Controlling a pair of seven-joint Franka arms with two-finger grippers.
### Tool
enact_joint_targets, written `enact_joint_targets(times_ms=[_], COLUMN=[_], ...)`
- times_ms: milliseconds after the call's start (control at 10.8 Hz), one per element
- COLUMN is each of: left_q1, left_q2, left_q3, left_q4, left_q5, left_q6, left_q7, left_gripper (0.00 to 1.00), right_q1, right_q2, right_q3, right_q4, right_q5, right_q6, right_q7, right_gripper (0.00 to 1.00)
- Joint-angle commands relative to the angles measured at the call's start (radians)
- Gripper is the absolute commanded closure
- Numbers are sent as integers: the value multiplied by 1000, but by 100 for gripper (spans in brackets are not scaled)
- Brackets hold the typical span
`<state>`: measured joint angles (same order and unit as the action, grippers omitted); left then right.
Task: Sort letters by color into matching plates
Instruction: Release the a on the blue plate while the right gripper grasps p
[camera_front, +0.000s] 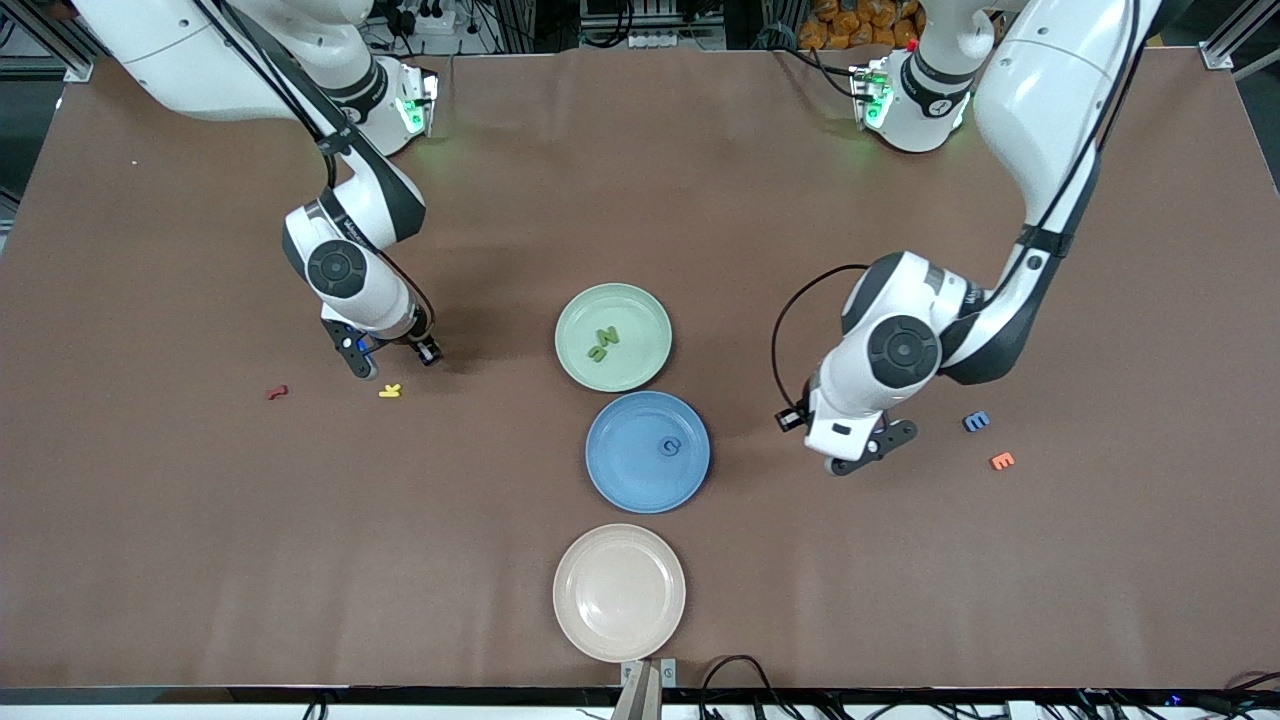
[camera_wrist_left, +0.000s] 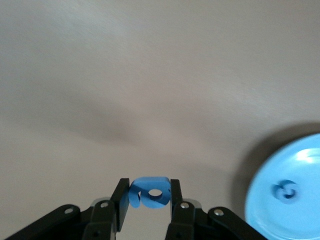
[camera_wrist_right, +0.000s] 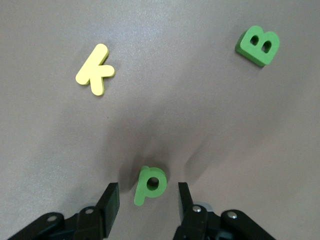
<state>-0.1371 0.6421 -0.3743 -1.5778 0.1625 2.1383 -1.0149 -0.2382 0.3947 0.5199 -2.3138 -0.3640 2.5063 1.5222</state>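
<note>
Left tool (camera_wrist_left: 147, 196) is clamped on a small blue letter (camera_wrist_left: 149, 192), held between its two fingers above bare table (camera_front: 200, 520), toward the left arm's end and just beside the blue plate (camera_front: 620, 480). That plate sits in the middle of the table and already carries one blue letter (camera_front: 670, 446), which the left wrist view also shows lying in it. Farther from the front camera, almost touching the blue plate's rim, is the pale green plate (camera_front: 640, 310) with two dark green letters (camera_front: 604, 343) lying together in it. Nearest the front camera is a cream plate (camera_front: 590, 570). Another blue letter (camera_front: 976, 421) rests on the table toward the left arm's end, with an orange letter (camera_front: 1002, 460) near it, closer to the front camera.

Right tool (camera_wrist_right: 148, 200) is low over the table toward the right arm's end, fingers spread apart on either side of a green letter P (camera_wrist_right: 149, 184) that lies flat between them, not gripped. A green letter B (camera_wrist_right: 257, 45) and a yellow letter K (camera_wrist_right: 94, 68) lie on the table nearby. A red letter (camera_front: 277, 392) lies well apart, nearer the table's edge at the right arm's end.
</note>
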Motion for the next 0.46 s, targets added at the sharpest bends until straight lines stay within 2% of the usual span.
enact_joint_targets(times_ms=[0, 370], left_q1=[-73, -134], left_q2=[71, 105], left_q3=[6, 9], left_q4=[114, 114], left_q5=[-30, -70], left_q6=[32, 221], left_q7=[-100, -139], left_gripper=[100, 100], right_q1=[-24, -23], right_q2=[-23, -10], right_q3=[12, 0], right_q4=[-27, -27], right_q5=[2, 0], right_q6=[19, 40], right_q7=[-23, -28], right_gripper=[47, 49])
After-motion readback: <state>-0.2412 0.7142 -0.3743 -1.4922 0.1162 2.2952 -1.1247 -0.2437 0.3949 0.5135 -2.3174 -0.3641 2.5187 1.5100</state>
